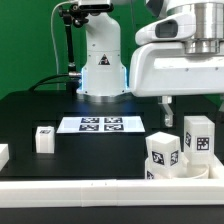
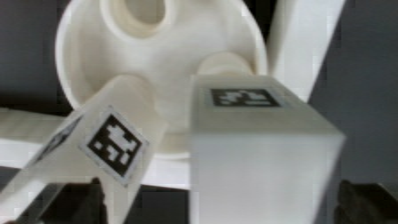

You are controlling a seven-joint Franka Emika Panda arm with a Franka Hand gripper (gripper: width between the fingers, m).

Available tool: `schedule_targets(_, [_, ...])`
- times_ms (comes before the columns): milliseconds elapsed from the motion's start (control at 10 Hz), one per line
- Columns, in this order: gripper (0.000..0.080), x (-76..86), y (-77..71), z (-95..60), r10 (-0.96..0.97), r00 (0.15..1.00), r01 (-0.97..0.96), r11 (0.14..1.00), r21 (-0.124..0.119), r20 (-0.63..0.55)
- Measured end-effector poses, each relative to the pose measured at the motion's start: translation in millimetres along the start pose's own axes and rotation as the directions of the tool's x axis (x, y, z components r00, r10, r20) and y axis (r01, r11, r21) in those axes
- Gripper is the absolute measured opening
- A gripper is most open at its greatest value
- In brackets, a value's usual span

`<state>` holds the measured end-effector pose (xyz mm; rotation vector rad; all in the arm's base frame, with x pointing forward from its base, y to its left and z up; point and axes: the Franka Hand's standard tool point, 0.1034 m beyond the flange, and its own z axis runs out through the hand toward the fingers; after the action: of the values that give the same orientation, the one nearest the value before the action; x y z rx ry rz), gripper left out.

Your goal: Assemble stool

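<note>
Between the spread jaws of the gripper [image 2: 210, 205] sits an upright white blocky plastic leg [image 2: 260, 150], with a tilted leg [image 2: 111, 142] beside one jaw.

The black desk [image 1: 30, 110] carries everything. Taking the exterior view as a clock face, the arm's white base [image 1: 102, 78] stands at twelve, and the marker board [image 1: 100, 124] lies flat near the centre. A lone leg [image 1: 44, 138] stands upright at nine, with a white part [image 1: 3, 153] cut by the picture's edge at eight. At four, a shorter leg [image 1: 163, 152] and a taller leg [image 1: 197, 135] stand just beside each other by the seat [image 2: 134, 70]. A white border rail [image 1: 90, 188] runs along six.
</note>
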<state>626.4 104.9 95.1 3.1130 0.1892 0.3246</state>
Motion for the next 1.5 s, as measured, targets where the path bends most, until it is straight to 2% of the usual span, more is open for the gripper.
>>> schedule_targets(400, [0.0648,0.7,-11.2,2.9,0.01,1.0,-0.01,1.0,0.005,0.003])
schedule_targets(600, [0.0648,1.4,-8.9,7.3,0.009,1.0,-0.009,1.0,0.002,0.004])
schedule_targets(700, [0.0525,1.2,-7.6,8.0,0.011,1.0,-0.011,1.0,0.001,0.005])
schedule_targets(800, [0.0525,0.7,-8.6,8.2,0.008,1.0,-0.008,1.0,0.001,0.006])
schedule_targets(900, [0.0374,0.6,-8.0,8.3,0.01,1.0,-0.01,1.0,0.0,0.006])
schedule_targets(1000, [0.0337,0.6,-7.9,8.3,0.01,1.0,-0.01,1.0,0.0,0.006])
schedule_targets(1300, [0.0337,0.6,-7.9,8.3,0.033,0.999,-0.033,0.999,0.001,0.006])
schedule_targets(1500, [0.0337,0.5,-8.2,8.3,0.161,0.987,-0.161,0.987,0.002,0.007])
